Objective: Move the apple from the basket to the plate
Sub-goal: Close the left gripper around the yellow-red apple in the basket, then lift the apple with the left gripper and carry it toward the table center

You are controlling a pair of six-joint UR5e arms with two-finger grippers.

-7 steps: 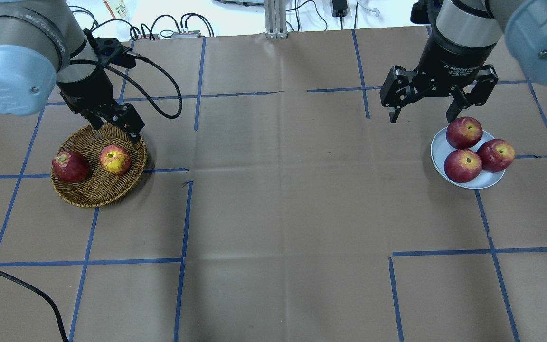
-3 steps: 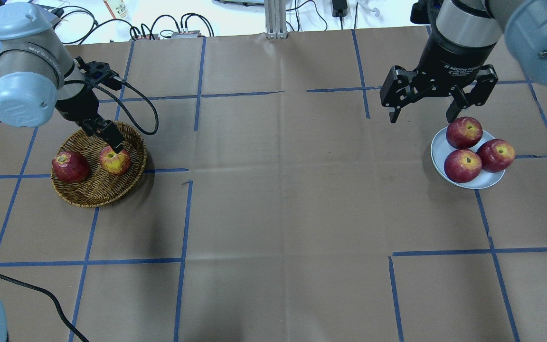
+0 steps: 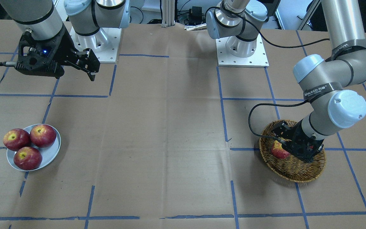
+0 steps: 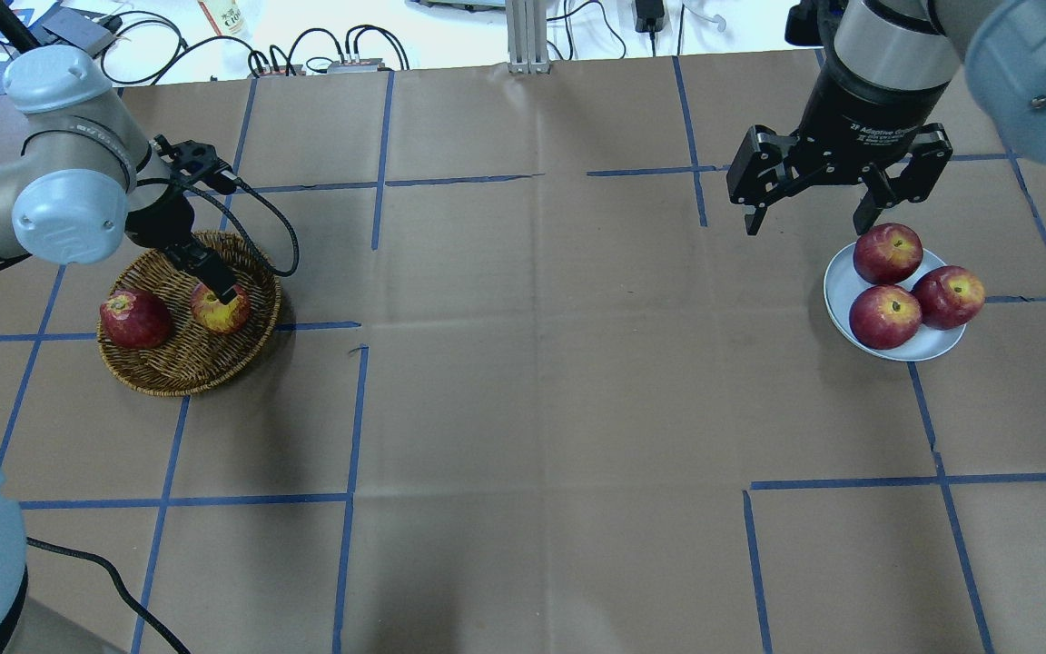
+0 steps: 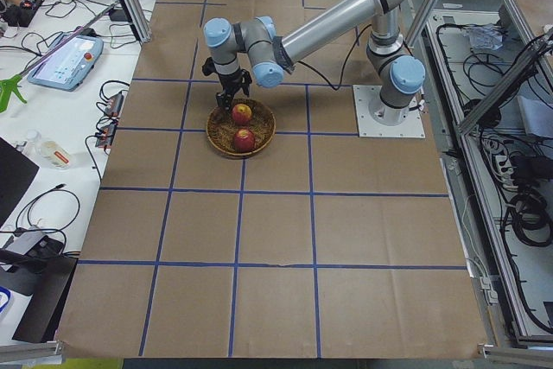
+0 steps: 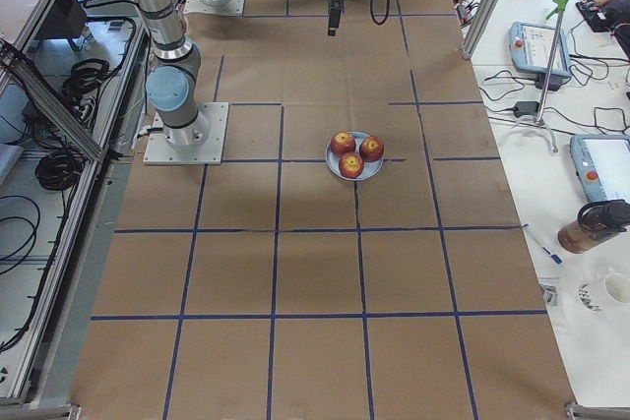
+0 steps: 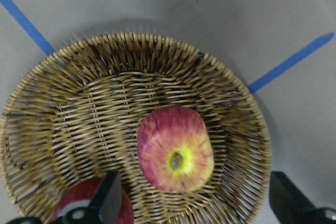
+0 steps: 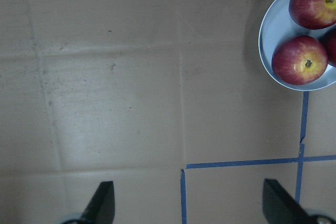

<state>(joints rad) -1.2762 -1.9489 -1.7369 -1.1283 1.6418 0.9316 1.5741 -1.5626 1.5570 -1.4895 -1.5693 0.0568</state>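
Left pincer (image 7: 194, 192) open over the streaked red-and-yellow apple (image 7: 176, 148) in the round woven wicker basket (image 7: 131, 40).

The apple lay stem hollow up near the basket's middle, with a darker red apple (image 4: 134, 318) close beside it. My left fingers stood wide apart and touched nothing. I judged I should centre on the stem, sink to the apple's widest part, then close gently, clear of the neighbour. The small pale grey-blue plate (image 4: 839, 282) sat well apart and already held three dark apples (image 4: 886, 316). My right pincer (image 4: 804, 222) hovered open near it.
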